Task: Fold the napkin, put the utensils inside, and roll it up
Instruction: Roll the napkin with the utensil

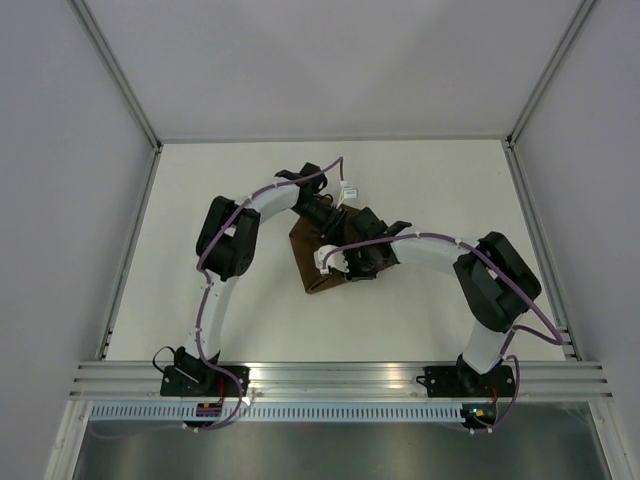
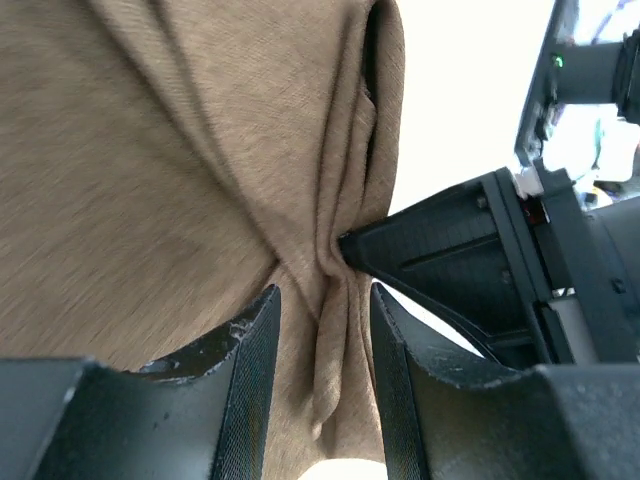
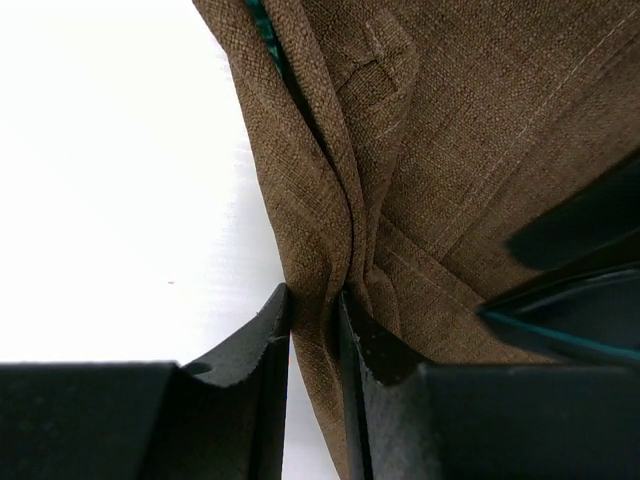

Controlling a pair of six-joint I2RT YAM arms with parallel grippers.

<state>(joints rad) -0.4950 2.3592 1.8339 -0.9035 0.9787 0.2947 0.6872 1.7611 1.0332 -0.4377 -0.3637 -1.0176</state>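
Note:
The dark brown napkin [image 1: 312,272] lies bunched in folds at mid-table, under both grippers. My right gripper [image 3: 314,295] is shut on a folded edge of the napkin [image 3: 470,130]; it also shows in the top view [image 1: 348,264]. My left gripper [image 2: 323,290] stands open astride a raised ridge of the napkin [image 2: 150,180], just behind my right gripper's finger [image 2: 440,240]; in the top view it is over the cloth's middle. A thin teal sliver [image 3: 262,25], perhaps a utensil handle, peeks between cloth layers. The rest of the utensils is hidden.
The white table [image 1: 420,190] is framed by grey walls and metal posts [image 1: 128,90], with an aluminium rail [image 1: 340,378] at the near edge. The two arms cross closely over the napkin.

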